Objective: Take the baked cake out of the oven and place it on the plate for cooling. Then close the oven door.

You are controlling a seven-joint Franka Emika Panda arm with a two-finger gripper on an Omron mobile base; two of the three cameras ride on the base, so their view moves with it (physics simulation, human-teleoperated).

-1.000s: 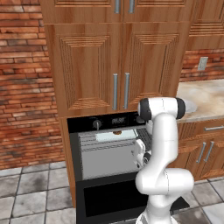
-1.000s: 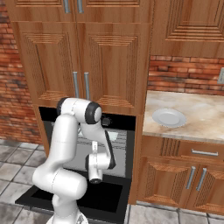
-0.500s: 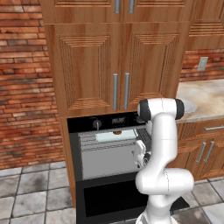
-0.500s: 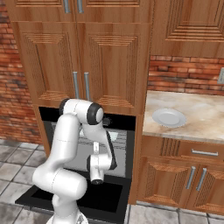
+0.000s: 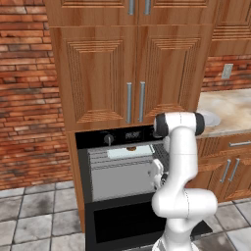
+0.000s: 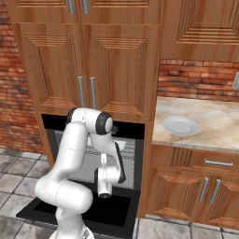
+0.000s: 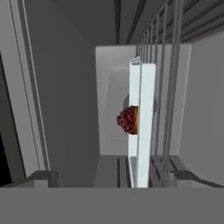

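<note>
1. The tool (image 7: 116, 175) is standing wide open and holding nothing, facing into the oven (image 5: 120, 169).
2. The hand view is showing the cake (image 7: 127, 120) ahead on the pale tray (image 7: 141, 127).
3. The right base view is showing the plate (image 6: 180, 125) resting on the counter (image 6: 214, 126).

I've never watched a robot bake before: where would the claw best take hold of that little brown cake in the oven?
Probably by its rounded sides, coming straight in through the open front of the oven. The cake is a small lump sitting on the pale tray on a wire rack, so its top and sides are free. The open claw already points at it in the hand view, rolled sideways, and looks wide enough to straddle it.
</note>
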